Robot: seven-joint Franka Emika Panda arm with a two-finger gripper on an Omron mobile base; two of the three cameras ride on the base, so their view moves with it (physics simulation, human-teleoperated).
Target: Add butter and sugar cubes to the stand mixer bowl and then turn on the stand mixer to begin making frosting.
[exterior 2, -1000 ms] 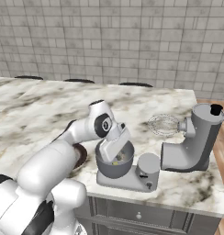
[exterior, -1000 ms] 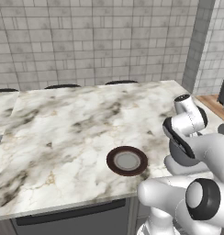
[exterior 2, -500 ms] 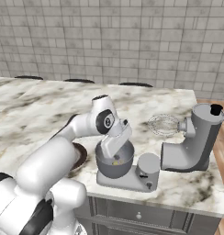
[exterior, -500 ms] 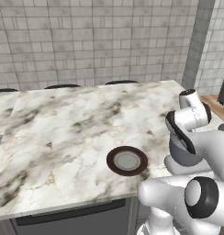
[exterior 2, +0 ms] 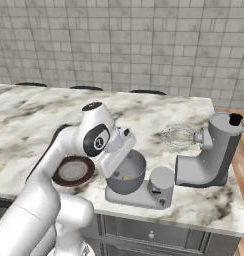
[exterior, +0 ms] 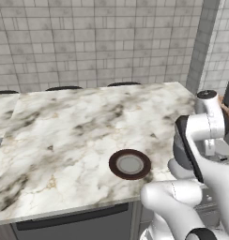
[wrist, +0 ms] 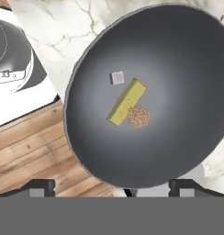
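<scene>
Gripper (wrist: 111, 188) stands released, jaws spread wide, nothing between them, poised directly above the stand mixer bowl (wrist: 178, 64). The butter (wrist: 126, 101), a pale-yellow stick, lies on the bowl's floor below the gripper. Touching one side of it is a speckled tan-brown sugar cube (wrist: 138, 116); a small whitish cube (wrist: 117, 77) sits just beside the stick's far end, apart from it.

In the right base view the bowl (exterior 2: 128, 176) rests on the flat base of the stand mixer (exterior 2: 210, 156), whose head is tilted back with the wire whisk (exterior 2: 177, 135) raised clear of the bowl. The round dark-brown plate (exterior 2: 74, 170) lies on the tabletop (exterior: 64, 131) near the bowl, on the arm's side.

Tabletop is white-grey marble. Behind it runs a grey tiled wall (exterior: 97, 42); wooden floor (exterior 2: 241, 150) shows beyond the mixer.
</scene>
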